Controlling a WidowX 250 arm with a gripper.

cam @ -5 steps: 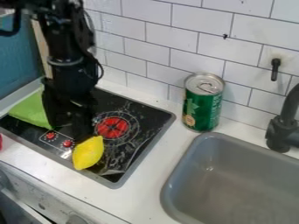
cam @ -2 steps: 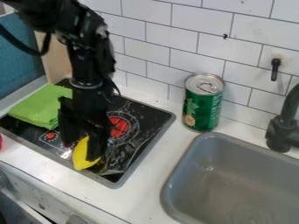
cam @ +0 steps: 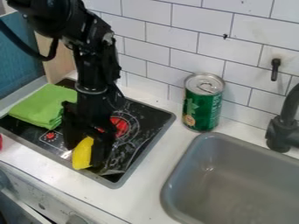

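Note:
The black gripper hangs low over the front part of the stovetop, its two fingers apart. A yellow lemon lies on the stovetop near its front edge, between the fingers. The right finger stands in front of the lemon's right side and hides part of it; whether it touches cannot be told. A folded green cloth lies on the back left of the stovetop, to the left of the arm.
The black stovetop has a red burner mark. A green can stands upright by the tiled wall. On the right are a grey sink and a black faucet. A red thing shows at the left edge.
The gripper has moved right and down to the lemon, with its fingers now on either side of it. The arm has uncovered the green cloth. The lemon lies about where it was.

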